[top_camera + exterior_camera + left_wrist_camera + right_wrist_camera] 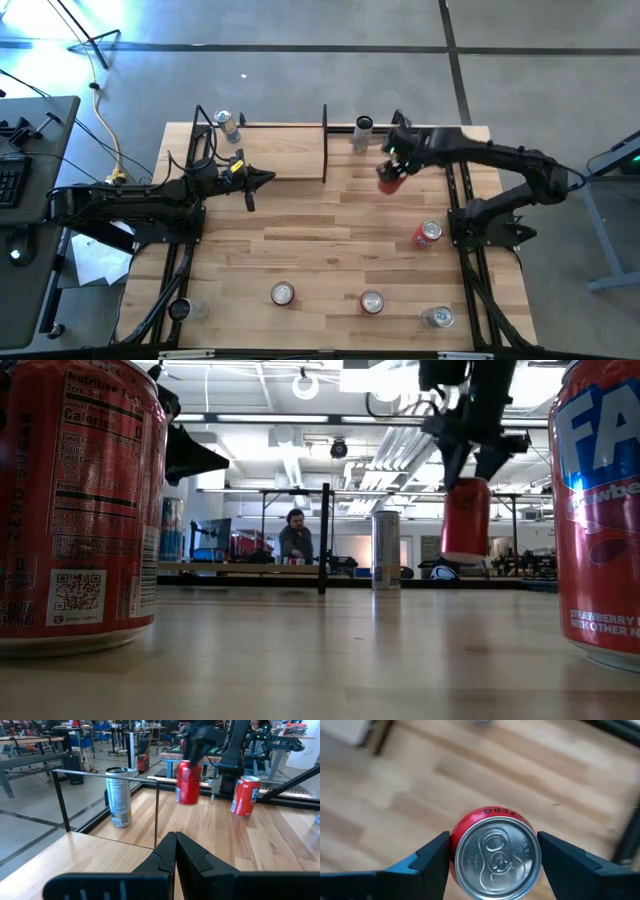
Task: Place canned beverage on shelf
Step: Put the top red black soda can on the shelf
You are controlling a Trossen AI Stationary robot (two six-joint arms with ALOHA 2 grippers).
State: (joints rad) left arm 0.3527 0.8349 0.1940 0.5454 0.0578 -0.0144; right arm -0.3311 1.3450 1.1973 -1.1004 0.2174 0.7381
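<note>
Close to the wrist lens, a red can [495, 854] sits clamped between the right gripper [392, 172]'s fingers, lifted above the table, just near-right of the shelf [280, 150]. Transport step; next, carry it far-left and lower it upright. Left gripper [262, 180] waits closed.

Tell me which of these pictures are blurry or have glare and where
High view: bluish-white glare washes out the top-left floor; the table is evenly lit. Low view: the two near red cans at the edges loom large and fairly sharp, ceiling lights glare behind. Right wrist view: the tabletop is smeared, while the red can between the right gripper fingers is sharp. Left wrist view: fairly clear except the blurred right gripper and its red can at top centre.
</note>
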